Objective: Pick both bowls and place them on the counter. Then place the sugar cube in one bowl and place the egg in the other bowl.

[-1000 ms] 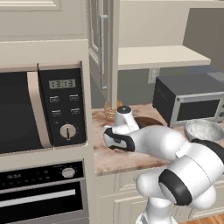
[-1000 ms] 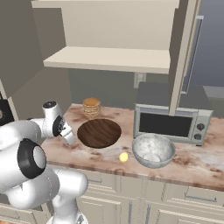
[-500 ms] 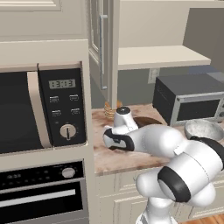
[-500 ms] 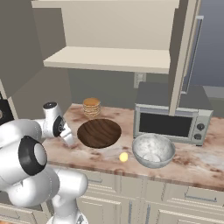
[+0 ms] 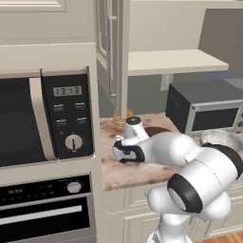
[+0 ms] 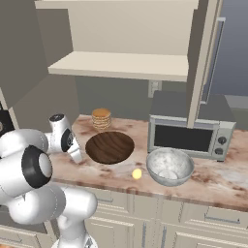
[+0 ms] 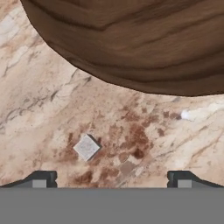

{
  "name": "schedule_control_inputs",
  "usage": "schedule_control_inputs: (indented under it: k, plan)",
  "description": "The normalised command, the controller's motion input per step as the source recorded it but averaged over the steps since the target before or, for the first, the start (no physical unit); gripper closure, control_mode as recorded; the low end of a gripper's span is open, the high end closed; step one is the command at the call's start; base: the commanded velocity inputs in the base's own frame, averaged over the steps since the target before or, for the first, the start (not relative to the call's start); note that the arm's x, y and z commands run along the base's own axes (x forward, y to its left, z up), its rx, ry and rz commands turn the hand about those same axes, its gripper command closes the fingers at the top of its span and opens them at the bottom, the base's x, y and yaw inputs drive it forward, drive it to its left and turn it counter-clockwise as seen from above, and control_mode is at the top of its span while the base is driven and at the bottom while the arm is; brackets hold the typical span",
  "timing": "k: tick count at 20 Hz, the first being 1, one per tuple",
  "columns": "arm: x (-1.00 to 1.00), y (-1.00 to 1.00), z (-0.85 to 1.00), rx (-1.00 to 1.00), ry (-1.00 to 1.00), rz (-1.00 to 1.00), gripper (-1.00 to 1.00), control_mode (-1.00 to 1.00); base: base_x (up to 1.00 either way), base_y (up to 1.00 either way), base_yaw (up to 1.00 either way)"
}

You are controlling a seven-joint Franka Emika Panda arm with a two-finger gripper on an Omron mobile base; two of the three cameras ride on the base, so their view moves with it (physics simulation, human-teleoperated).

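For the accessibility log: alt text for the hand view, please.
A tiny grey sugar cube lies on the marbled counter, between the open tool's two dark fingertips and nearer the left one. The wooden bowl's dark rim curves across the top, apart from the cube.

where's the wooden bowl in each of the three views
Left base view: wooden bowl is a brown sliver mid-right, behind the arm.
Right base view: wooden bowl at centre, on the counter.
Hand view: wooden bowl across the top.
Shared landmark: the counter's marbled slab beneath it.
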Motion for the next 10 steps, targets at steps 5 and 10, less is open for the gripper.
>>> schedule_control_inputs:
  k: [5, 10]
  plan:
    - [0.19, 0.00, -0.01, 0.00, 0.00, -0.05, -1.00, -1.00, 0.00, 0.00, 0.00]
    - [0.18, 0.00, -0.04, 0.00, 0.01, -0.03, -1.00, -1.00, 0.00, 0.00, 0.00]
